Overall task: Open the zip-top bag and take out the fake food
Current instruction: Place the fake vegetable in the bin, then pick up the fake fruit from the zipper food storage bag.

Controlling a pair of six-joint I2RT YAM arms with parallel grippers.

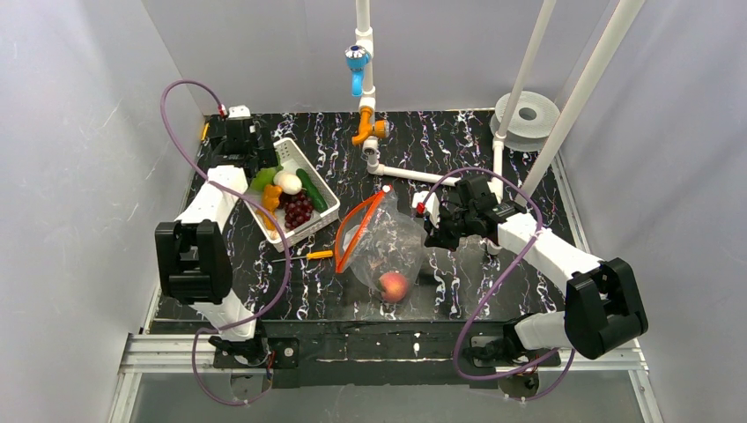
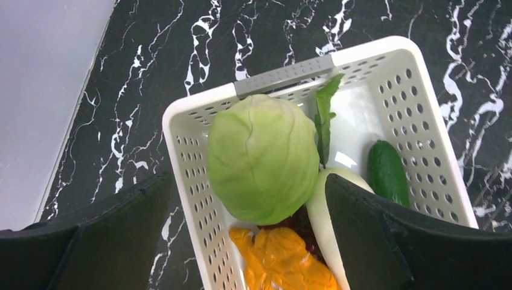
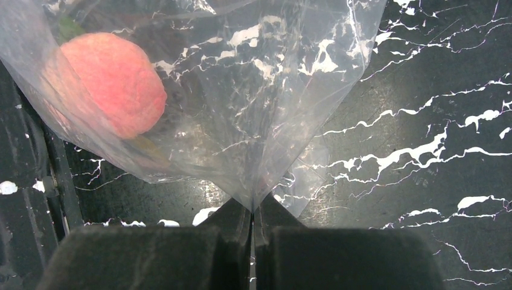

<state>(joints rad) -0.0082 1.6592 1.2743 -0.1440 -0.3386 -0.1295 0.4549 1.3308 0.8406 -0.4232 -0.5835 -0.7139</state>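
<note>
**One zip-top bag (image 1: 380,238), mouth open; six pieces of fake food (image 1: 287,182).**

Nearest is one peach (image 1: 394,285) inside the bag, lying left of and apart from the right gripper (image 3: 253,211), which is pinched together on the bag's clear right edge. The bag runs left to right, with its orange-red zip mouth facing left. Farther off, one white basket (image 2: 422,121) holds one cabbage (image 2: 262,157), one white piece (image 2: 323,205), one cucumber (image 2: 386,172), one grape bunch (image 1: 298,211) and one orange piece (image 2: 284,260). The left gripper (image 2: 247,193) hangs above them, fingers apart and holding nothing.

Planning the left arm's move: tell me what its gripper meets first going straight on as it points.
Most likely the green cabbage in the white basket, centred between the open fingers of the left gripper; the gap to it is unclear.
</note>
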